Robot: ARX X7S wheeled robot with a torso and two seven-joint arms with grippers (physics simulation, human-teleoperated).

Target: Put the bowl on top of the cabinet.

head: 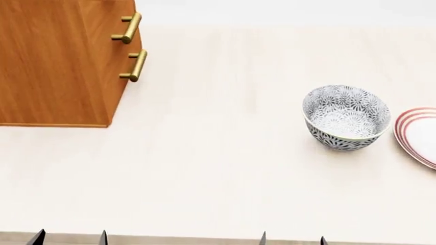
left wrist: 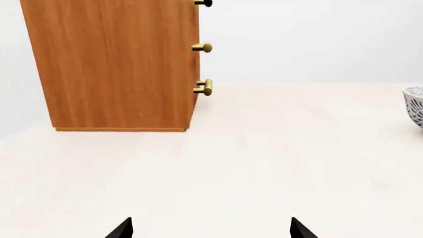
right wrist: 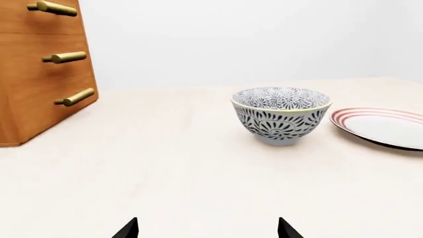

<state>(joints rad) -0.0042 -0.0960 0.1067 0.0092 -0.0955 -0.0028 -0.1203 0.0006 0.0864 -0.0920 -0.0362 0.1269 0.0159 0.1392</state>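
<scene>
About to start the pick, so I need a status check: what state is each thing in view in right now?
bowl: upright, empty, on the table, ungrasped.
cabinet: upright on the table, visible drawers shut.
plate: flat on the table, empty, just beside the bowl.
left gripper: open, empty.
right gripper: open, empty, facing the bowl.

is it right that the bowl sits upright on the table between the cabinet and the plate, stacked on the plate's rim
Not quite. The bowl is upright on the table, between the cabinet and the plate, but it is not stacked on the plate's rim. The right wrist view shows it standing on its own foot beside the plate, with bare table between them.
</scene>
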